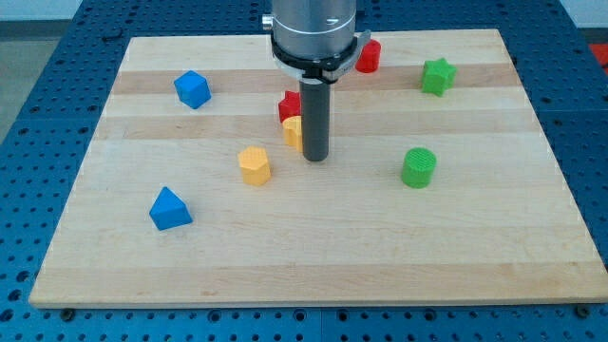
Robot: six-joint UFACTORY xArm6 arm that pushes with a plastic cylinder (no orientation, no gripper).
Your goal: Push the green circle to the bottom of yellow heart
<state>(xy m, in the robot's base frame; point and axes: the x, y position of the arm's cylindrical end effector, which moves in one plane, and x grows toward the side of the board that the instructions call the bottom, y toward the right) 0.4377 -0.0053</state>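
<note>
The green circle [418, 167] is a short green cylinder on the wooden board, right of centre. A yellow block [294, 131], partly hidden behind my rod, lies near the board's centre; its shape cannot be made out, so it may be the yellow heart. A second yellow block [255, 164], which looks six-sided, lies to the lower left of it. My tip [315, 157] rests on the board right beside the hidden yellow block, about a hundred pixels to the left of the green circle.
A red block [289, 104] sits just above the hidden yellow one. A red cylinder [369, 57] and a green star [438, 76] lie near the top right. A blue block [192, 89] lies at upper left, a blue triangle [170, 209] at lower left.
</note>
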